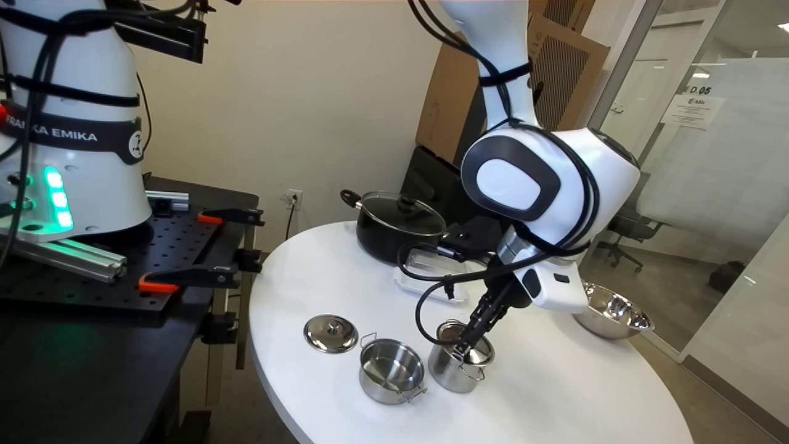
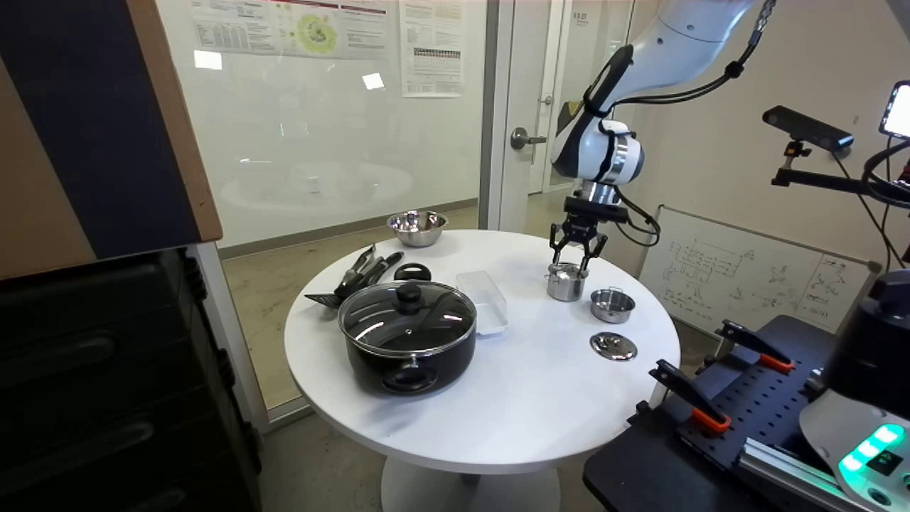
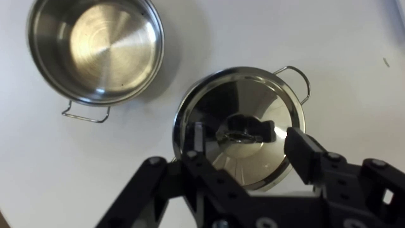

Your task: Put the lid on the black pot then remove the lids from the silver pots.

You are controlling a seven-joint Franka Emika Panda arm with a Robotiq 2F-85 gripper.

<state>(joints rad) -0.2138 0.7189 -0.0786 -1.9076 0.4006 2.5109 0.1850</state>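
The glass lid (image 2: 384, 321) sits on the black pot (image 2: 455, 364); both show in both exterior views. One silver pot (image 1: 453, 374) has its small steel lid on; that lid (image 3: 246, 172) fills the middle of the wrist view. My gripper (image 3: 245, 129) is open above this lid, its fingers apart on either side of the centre knob. In an exterior view the gripper (image 2: 570, 267) points down at the pot. Whether a finger touches the lid is unclear. The second silver pot (image 1: 379, 390) stands beside it, uncovered and empty. Its lid (image 1: 331, 333) lies on the table.
A clear plastic container (image 2: 490, 316) stands between the black pot and the silver pots. Black utensils (image 2: 362, 274) lie behind the black pot. A steel bowl (image 2: 418, 229) stands near the table's edge. The round white table (image 2: 519, 405) adjoins the robot's dark bench (image 2: 640, 455).
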